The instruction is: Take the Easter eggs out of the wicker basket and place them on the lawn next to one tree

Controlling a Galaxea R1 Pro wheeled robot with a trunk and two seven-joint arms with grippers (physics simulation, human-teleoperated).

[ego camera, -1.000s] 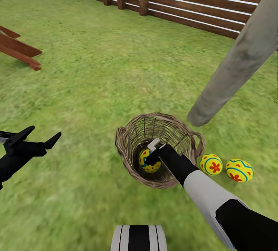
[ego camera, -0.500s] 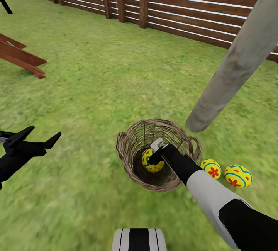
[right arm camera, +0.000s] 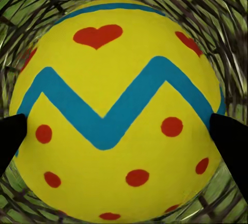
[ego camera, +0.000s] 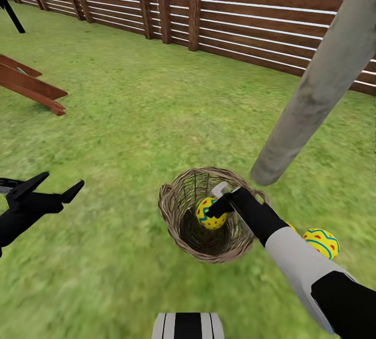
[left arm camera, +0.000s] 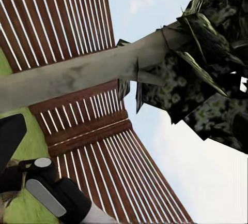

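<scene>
Right gripper [ego camera: 213, 207] clenches one Easter egg [ego camera: 211, 213] inside the wicker basket [ego camera: 172, 214] on the lawn [ego camera: 130, 120]; two other eggs lie right, near the tree [ego camera: 313, 94]. Left gripper [ego camera: 49, 189] hangs spread.

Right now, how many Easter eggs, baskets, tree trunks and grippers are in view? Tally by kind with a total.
Easter eggs: 3, one held in the right gripper inside the basket, two on the lawn
Wicker basket: 1
Pale grey tree trunk: 1
Grippers: 2, including the left gripper
Total: 7
</scene>
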